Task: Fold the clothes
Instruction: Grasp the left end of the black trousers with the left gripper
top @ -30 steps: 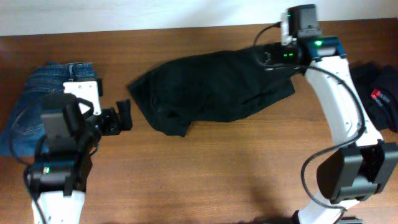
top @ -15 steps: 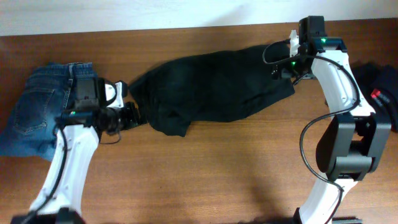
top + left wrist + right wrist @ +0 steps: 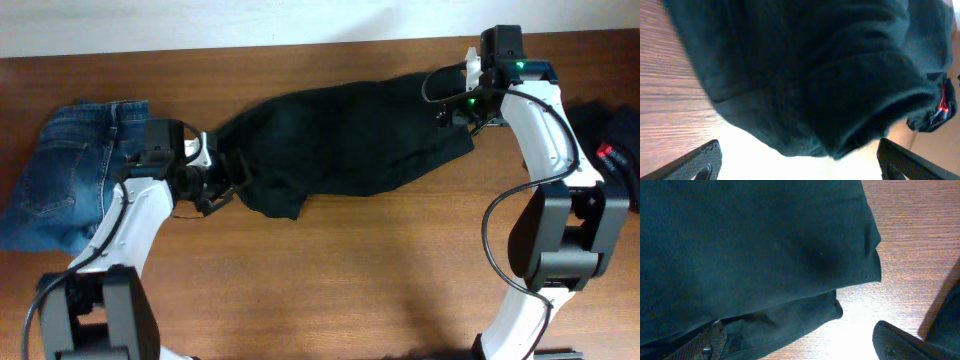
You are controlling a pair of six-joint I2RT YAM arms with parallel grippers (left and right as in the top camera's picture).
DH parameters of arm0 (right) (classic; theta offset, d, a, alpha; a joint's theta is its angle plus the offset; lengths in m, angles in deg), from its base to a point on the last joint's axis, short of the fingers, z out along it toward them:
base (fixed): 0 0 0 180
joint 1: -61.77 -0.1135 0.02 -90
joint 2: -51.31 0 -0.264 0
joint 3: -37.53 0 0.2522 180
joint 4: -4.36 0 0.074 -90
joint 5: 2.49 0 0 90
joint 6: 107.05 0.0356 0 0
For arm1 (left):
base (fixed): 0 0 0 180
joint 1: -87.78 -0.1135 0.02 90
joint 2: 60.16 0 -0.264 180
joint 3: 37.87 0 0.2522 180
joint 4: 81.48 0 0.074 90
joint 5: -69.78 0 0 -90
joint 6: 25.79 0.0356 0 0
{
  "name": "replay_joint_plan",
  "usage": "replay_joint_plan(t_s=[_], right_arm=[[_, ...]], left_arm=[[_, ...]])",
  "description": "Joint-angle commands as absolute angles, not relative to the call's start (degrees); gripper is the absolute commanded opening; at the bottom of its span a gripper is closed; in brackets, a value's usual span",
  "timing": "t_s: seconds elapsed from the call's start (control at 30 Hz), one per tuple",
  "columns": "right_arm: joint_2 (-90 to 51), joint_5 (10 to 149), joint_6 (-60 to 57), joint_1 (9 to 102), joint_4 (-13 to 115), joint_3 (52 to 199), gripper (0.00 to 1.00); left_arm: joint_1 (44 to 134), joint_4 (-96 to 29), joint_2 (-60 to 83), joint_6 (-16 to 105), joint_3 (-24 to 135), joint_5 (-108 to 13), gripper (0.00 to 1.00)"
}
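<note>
Looking down from overhead, the black trousers [image 3: 345, 140] lie rumpled across the far middle of the wooden table [image 3: 350, 290], stretched from left to right. The left gripper [image 3: 215, 183] sits right at their left edge and the right gripper [image 3: 445, 108] at their far right corner. From up here I can't make out how either pair of jaws stands. Blue jeans [image 3: 65, 180] lie at the left end of the table, beside the left arm. A black garment with a red label [image 3: 612, 140] lies at the right edge, apart from the trousers. The near half of the table is bare wood between the two arm bases. In the left wrist camera the jaws are spread wide and hold nothing, with one fingertip [image 3: 702, 160] low on each side. A thick rolled fold of the trousers bulges down to the top of the gap between them, and wood shows on the left. In the right wrist camera the jaws are likewise spread wide and hold nothing. The left fingertip [image 3: 707, 345] is over the trouser edge and the other is over bare wood. The cloth fills the upper left, its corner ending partway across, with open table to the right.
</note>
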State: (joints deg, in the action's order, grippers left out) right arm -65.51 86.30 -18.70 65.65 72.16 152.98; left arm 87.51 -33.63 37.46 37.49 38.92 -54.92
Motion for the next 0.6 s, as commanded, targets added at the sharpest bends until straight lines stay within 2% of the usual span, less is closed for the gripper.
replay_joint_plan(t_s=[0.0, 0.1, 0.13, 0.17, 0.23, 0.27, 0.33, 0.4, 0.43, 0.47, 0.57], right_arm=[[-65.4, 85.8, -18.7, 65.6, 71.7, 153.1, 0.99], [-65.4, 85.7, -18.7, 65.6, 71.7, 153.1, 0.99], [-65.4, 85.7, -18.7, 65.6, 71.8, 153.1, 0.99], [-65.4, 85.7, -18.7, 65.6, 71.9, 153.1, 0.99], [-65.4, 85.8, -18.7, 65.6, 72.0, 153.1, 0.99], [-65.4, 85.8, -18.7, 65.6, 72.1, 153.1, 0.99], [-65.4, 85.8, -18.7, 65.6, 72.2, 153.1, 0.99], [-65.4, 85.8, -18.7, 65.6, 72.2, 153.1, 0.99], [-65.4, 85.8, -18.7, 65.6, 72.2, 153.1, 0.99], [-65.4, 85.8, -18.7, 65.6, 72.2, 153.1, 0.99], [-65.4, 85.8, -18.7, 65.6, 72.2, 153.1, 0.99]], left_arm=[[89.0, -35.2, 39.6, 36.9, 39.7, -58.2, 0.99], [90.4, -37.7, 40.9, 37.3, 39.7, -61.5, 0.98], [90.9, -38.1, 41.0, 37.3, 39.7, -61.5, 0.93], [91.3, -38.2, 41.1, 37.5, 39.7, -60.9, 0.84], [91.8, -38.0, 41.1, 37.9, 39.7, -57.4, 0.55], [91.8, -37.9, 41.1, 38.4, 39.7, -55.7, 0.46], [91.8, -36.8, 41.1, 38.4, 39.7, -50.5, 0.36], [91.8, -35.5, 41.1, 39.3, 39.7, -44.3, 0.20], [91.8, -35.1, 41.1, 40.7, 39.7, -42.2, 0.16], [91.8, -34.9, 41.1, 42.3, 39.7, -39.3, 0.11], [91.8, -34.7, 41.1, 46.4, 39.9, -32.3, 0.08]])
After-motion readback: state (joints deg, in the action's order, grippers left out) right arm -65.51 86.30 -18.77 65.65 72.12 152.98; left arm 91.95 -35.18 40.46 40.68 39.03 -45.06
